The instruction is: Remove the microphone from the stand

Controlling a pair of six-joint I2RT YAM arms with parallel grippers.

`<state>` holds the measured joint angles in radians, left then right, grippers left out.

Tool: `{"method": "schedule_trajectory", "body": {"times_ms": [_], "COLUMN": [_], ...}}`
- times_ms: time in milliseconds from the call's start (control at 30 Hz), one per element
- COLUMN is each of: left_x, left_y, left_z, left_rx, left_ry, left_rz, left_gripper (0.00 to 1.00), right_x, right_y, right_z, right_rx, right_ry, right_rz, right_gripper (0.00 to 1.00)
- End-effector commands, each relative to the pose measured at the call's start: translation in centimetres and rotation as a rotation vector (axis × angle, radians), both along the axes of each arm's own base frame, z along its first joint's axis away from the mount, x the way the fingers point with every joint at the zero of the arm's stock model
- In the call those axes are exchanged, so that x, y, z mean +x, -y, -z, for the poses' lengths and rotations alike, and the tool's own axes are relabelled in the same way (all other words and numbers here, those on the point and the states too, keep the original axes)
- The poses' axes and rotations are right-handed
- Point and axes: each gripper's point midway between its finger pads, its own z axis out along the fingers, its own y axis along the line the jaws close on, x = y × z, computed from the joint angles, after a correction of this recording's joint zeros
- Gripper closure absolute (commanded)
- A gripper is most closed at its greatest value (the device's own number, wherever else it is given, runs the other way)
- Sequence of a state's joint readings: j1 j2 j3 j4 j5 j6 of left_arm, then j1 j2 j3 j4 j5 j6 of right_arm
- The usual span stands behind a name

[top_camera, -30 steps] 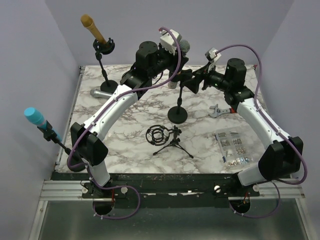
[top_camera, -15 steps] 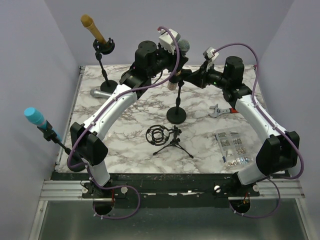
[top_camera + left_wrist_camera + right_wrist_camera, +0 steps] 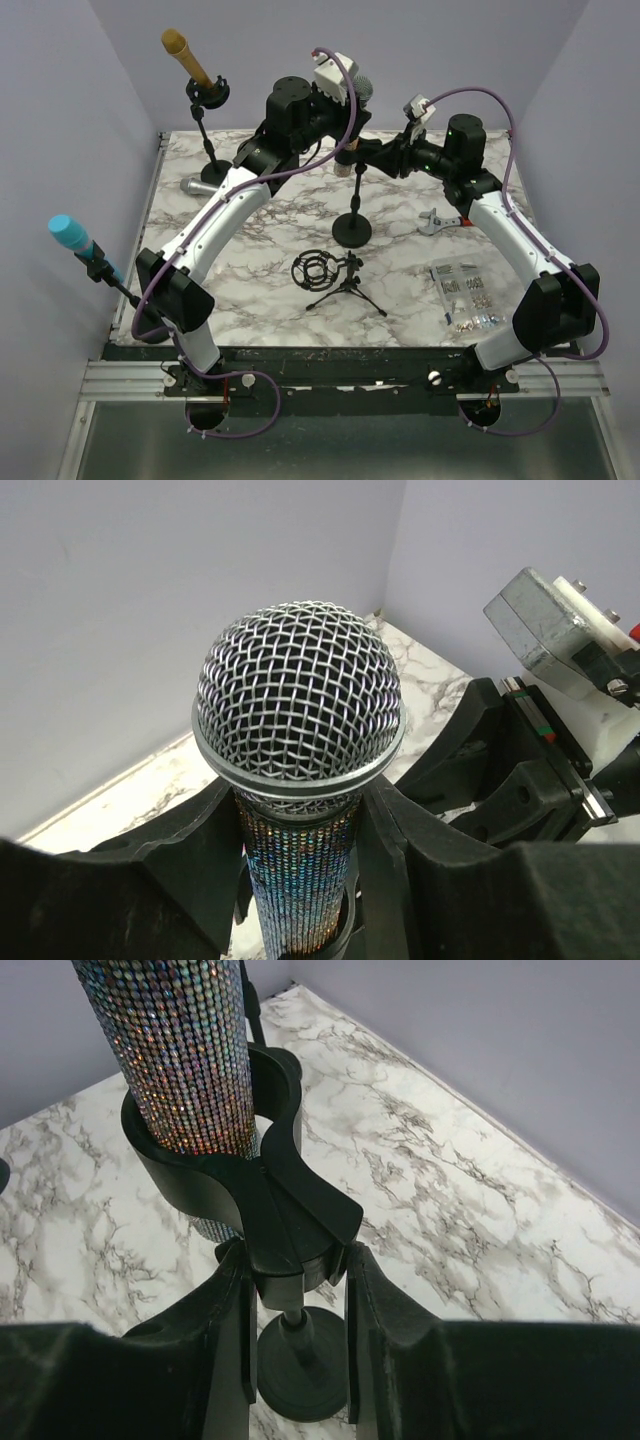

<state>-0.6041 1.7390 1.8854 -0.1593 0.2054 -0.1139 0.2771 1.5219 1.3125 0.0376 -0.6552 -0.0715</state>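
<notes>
I count four microphones: the sparkly mic in the centre stand, a gold mic on its own stand at the back-left corner of the table, a blue mic on another stand at the left edge, and a grey mic lying flat near the left edge. That makes three upright stands, plus one small tripod with an empty shock mount toward the near edge. There is one wrench by the right edge and one bag of small hardware at the near-right. Since a second ago my right gripper, which then stood open just right of the stand, has moved in and closed. The left arm has lifted slightly, carrying the mesh head a touch higher. My left gripper is clamped tight on the mic's sparkly body just under the head, a finger on either side. The right one is pinched on the neck of the clip directly below. The mic stands upright over the table's middle, its body still passing through the clip's ring.
</notes>
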Motion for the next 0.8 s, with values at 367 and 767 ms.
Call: {"method": "schedule_trajectory", "body": {"times_ms": [367, 767], "left_x": [-1.0, -2.4], "left_y": [-10.2, -6.1], "left_z": [-7.7, -13.2], "left_rx": [-0.104, -0.103], "left_ry": [0.12, 0.206], "left_rz": [-0.36, -0.233], "left_gripper": [1.0, 1.0], "right_x": [0.8, 0.6], "right_y": [0.9, 0.3], "right_z": [1.7, 1.8], "right_rx": [-0.028, -0.024], "right_ry": [-0.036, -0.048], "right_rz": [0.067, 0.033], "right_gripper": [0.99, 0.99]}}
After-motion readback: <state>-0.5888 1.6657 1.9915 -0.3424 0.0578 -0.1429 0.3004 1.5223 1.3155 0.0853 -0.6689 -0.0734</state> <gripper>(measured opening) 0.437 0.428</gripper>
